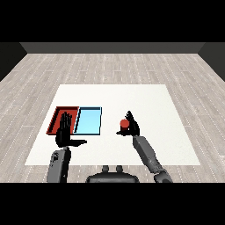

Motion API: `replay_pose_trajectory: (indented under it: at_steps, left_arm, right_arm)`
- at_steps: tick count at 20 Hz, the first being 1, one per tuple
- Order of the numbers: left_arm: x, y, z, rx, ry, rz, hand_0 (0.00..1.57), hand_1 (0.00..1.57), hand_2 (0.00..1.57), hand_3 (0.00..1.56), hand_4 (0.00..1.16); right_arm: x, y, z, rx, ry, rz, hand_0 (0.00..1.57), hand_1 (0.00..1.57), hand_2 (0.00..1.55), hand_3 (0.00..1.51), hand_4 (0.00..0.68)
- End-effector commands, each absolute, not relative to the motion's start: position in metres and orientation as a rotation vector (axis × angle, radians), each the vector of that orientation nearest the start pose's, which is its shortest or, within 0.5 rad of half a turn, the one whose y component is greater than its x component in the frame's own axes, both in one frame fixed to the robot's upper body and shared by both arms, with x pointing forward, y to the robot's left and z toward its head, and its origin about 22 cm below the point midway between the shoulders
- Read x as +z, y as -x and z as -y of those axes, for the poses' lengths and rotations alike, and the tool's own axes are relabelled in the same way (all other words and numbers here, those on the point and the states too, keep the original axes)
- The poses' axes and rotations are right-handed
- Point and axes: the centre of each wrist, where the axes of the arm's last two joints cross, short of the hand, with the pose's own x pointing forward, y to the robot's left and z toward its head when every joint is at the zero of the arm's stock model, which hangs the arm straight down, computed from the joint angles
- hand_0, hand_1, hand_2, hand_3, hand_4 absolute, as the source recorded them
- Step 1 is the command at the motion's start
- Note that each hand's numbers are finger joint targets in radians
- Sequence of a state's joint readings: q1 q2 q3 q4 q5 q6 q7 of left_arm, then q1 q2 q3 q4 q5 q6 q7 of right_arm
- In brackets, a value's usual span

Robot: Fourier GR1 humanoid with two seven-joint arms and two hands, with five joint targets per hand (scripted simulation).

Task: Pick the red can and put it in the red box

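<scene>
White table (132,94) fills mid frame, grey plank floor (39,74) around it. Left of centre: red tray (57,115), its lower right part covered by the left hand (66,134). That hand is open, fingers straight and pointing up the frame, thumb stuck out to the right, holding nothing; its grey forearm comes in from lower left. Blue tray (89,121) sits just right of the red tray, edges touching or nearly so, can't tell which. Nothing visible inside either tray. Right of centre: red can (125,124), well apart from both trays, on the table's open middle. Right hand (132,126) is open beside the can, fingers above and right of it, thumb at lower left; can't tell if the can is lifted or resting on the table. Right forearm runs down to lower right. No labels, brands or writing readable on anything.
</scene>
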State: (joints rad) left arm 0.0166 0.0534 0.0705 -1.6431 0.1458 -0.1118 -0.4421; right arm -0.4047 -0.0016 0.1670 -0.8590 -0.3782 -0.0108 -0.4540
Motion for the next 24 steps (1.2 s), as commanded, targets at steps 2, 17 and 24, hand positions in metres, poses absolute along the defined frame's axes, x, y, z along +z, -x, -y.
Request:
replay_pose_trajectory:
  at_steps: [2,17,24]
  left_arm:
    - [0.011,-0.225,-0.248,0.063,0.085,2.087,0.00,0.00,0.00,0.00,0.00]
    - [0.015,-0.227,-0.267,0.069,0.085,2.102,0.00,0.00,0.00,0.00,0.00]
    - [0.001,-0.247,-0.255,0.079,0.098,2.075,0.00,0.00,0.00,0.00,0.00]
  right_arm:
    - [-0.055,-0.309,0.151,-0.078,-0.337,1.613,0.00,0.00,0.00,0.00,0.000]
    - [-0.069,-0.331,0.154,-0.025,-0.172,1.579,1.52,1.52,1.50,1.46,0.493]
    - [-0.083,-0.322,0.142,0.054,-0.059,1.535,1.54,1.54,1.47,1.42,0.575]
